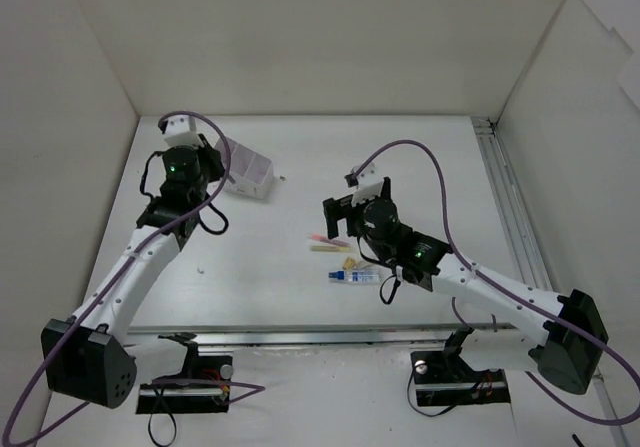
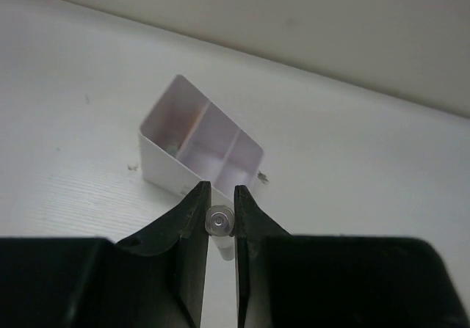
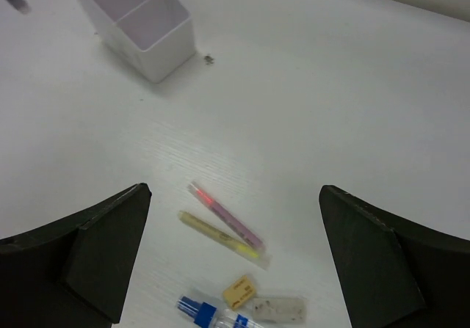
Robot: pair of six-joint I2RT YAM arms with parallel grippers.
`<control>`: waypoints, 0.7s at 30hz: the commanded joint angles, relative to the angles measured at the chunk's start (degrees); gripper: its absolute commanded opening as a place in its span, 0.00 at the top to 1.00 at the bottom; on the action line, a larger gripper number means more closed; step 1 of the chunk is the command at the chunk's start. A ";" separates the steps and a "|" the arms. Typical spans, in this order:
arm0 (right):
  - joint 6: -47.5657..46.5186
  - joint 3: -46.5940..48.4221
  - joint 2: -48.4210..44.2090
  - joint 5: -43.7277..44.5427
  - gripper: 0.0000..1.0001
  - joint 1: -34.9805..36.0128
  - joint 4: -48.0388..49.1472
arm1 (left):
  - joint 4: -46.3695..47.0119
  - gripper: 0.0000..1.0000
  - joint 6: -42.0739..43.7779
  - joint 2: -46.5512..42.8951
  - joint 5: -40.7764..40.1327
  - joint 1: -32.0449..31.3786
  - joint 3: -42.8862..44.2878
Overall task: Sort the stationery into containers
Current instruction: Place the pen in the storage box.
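Clenched black fingers [image 2: 192, 218] of the left gripper [image 2: 219, 193] pinch a thin pen [image 2: 219, 221], seen end-on, just at the near edge of the box [image 2: 165, 163]. Around it the counter [image 3: 330, 86] runs wide toward the walls. That white box, split in three, sits back left. Well apart from it, the right gripper [image 3: 233, 192] hangs released, grasping nothing, above a tube [image 3: 202, 313], pink pen [image 3: 224, 214], yellow pen [image 3: 217, 235] and two erasers [image 3: 239, 291].

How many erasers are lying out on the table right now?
2: a tan eraser and a pale speckled eraser side by side, next to the blue-and-white tube. Others may be hidden inside the white box.
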 commanded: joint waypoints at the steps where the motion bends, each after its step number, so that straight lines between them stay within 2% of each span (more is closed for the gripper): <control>1: 2.29 -0.77 -3.66 14.18 0.02 -1.22 0.76 | 13.34 1.00 3.25 5.15 -0.35 4.83 3.98; 3: 1.76 -1.38 -5.60 16.46 0.02 -1.22 -1.19 | 14.22 1.00 4.14 8.50 2.28 7.56 6.79; 10: 3.34 -4.54 -10.17 20.15 0.02 -1.92 -7.52 | 22.57 1.00 10.99 23.09 4.58 10.02 15.40; 14: 4.04 -5.34 -10.70 21.03 0.02 -2.28 -10.07 | 22.05 1.00 11.87 28.29 5.72 11.17 20.07; 17: 4.40 -5.60 -10.79 20.95 0.02 -2.45 -11.30 | 23.89 1.00 12.14 31.28 4.31 11.70 21.22; 21: 4.57 -6.22 -10.52 19.99 0.02 -2.80 -11.65 | 24.69 1.00 11.44 34.35 6.33 12.93 22.89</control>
